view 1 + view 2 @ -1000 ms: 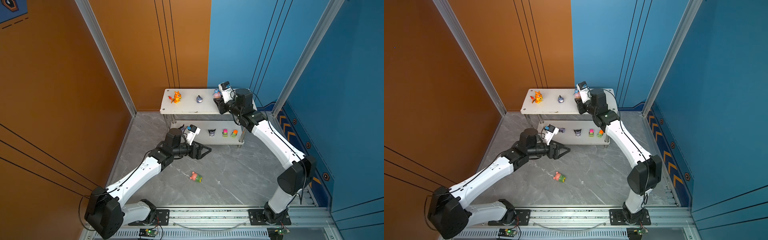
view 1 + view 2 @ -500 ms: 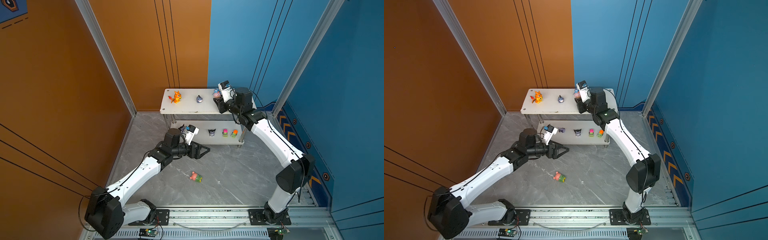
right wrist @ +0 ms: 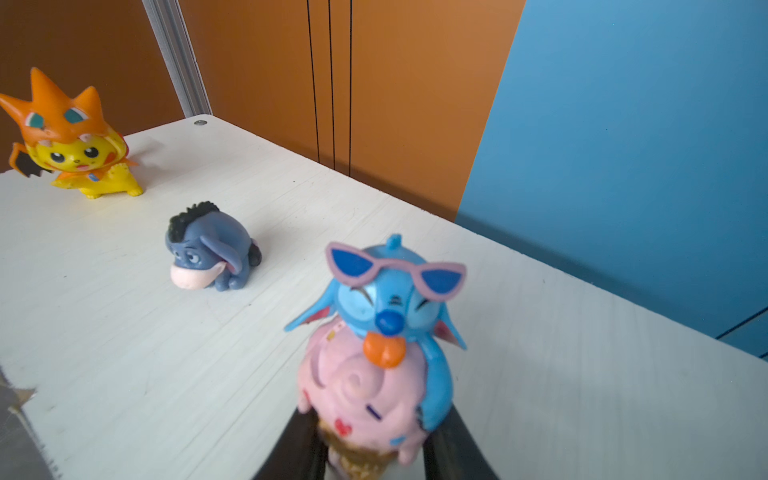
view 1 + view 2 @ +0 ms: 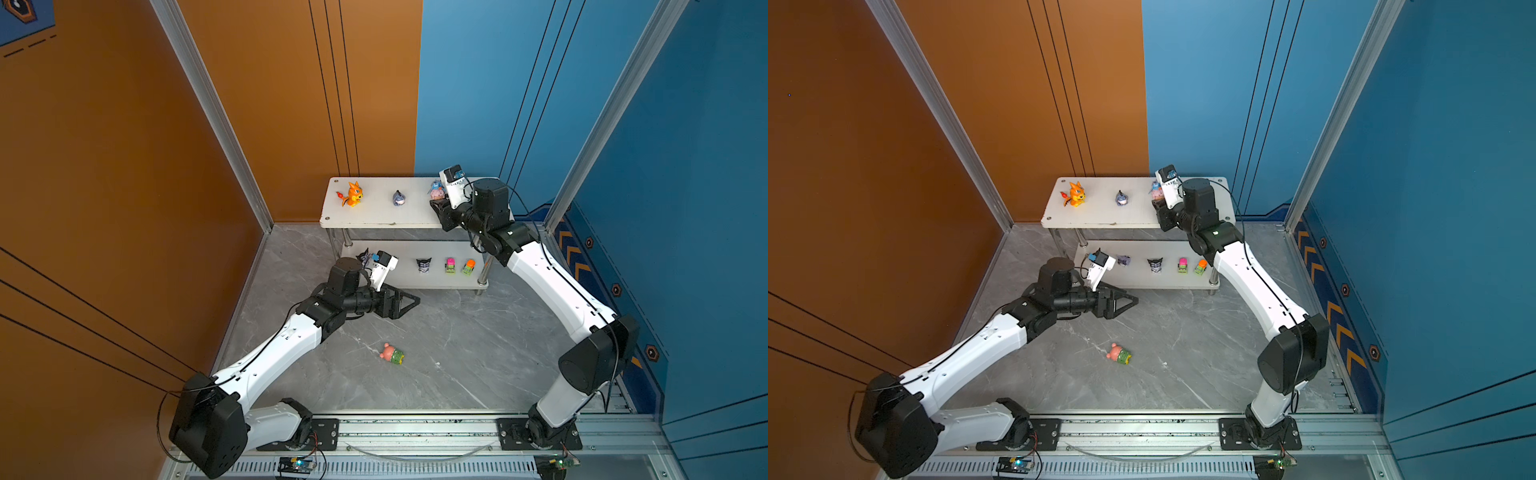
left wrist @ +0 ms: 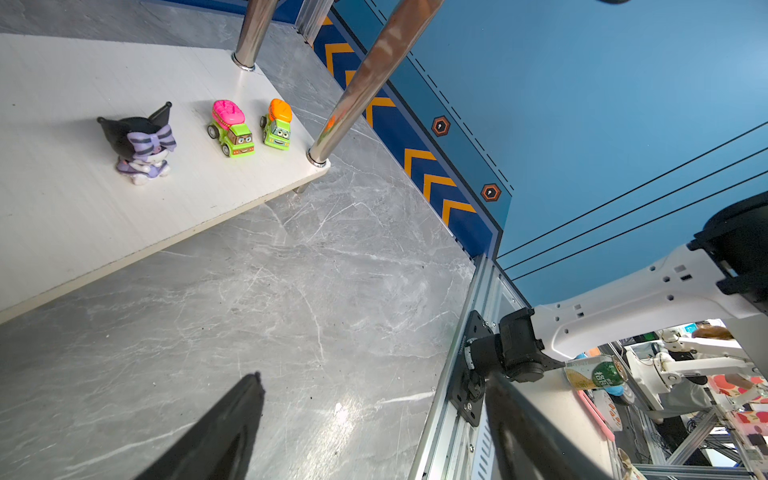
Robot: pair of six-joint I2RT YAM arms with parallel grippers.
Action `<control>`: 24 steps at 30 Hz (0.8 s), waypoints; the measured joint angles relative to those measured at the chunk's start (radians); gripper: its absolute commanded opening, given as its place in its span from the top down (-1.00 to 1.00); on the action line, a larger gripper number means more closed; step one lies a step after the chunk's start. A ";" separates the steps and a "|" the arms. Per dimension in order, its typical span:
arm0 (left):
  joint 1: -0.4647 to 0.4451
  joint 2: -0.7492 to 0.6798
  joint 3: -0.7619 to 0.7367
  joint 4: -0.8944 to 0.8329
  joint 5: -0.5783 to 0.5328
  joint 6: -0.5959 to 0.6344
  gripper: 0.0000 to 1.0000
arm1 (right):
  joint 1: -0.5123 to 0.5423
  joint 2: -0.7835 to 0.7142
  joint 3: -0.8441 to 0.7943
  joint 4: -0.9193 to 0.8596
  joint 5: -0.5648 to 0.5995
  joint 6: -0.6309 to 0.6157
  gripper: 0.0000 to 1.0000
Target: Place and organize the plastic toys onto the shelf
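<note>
The shelf [image 4: 374,214] stands at the back. On its top board are the orange dragon [image 4: 352,194] and the grey-blue donkey [image 4: 399,198]. My right gripper [image 3: 370,453] is shut on the cone of the blue creature [image 3: 386,332], holding it upright on or just over that board, to the donkey's right [image 4: 436,191]. The lower board carries a black-purple imp [image 5: 139,145], a pink car [image 5: 231,129] and an orange car [image 5: 277,124]; a second imp [image 4: 1123,260] sits further left. The pink bear [image 4: 392,354] lies on the floor. My left gripper [image 4: 410,302] hovers open and empty before the lower board.
Grey marble floor [image 4: 457,353] spreads in front of the shelf, walled in orange on the left and blue on the right. A chrome leg [image 5: 365,79] stands at the lower board's corner by the cars. The arms' base rail [image 4: 415,428] runs along the front.
Both arms have barely shifted. The right gripper keeps its hold on the blue creature, and the left gripper stays open.
</note>
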 measured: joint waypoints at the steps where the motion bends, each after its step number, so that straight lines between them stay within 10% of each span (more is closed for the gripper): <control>1: 0.000 0.000 0.000 0.000 0.000 0.000 -0.70 | 0.000 -0.005 -0.006 0.000 0.001 0.000 0.34; 24: 0.000 0.000 -0.013 0.014 0.000 0.000 -0.70 | 0.000 -0.078 -0.115 0.043 0.018 0.026 0.13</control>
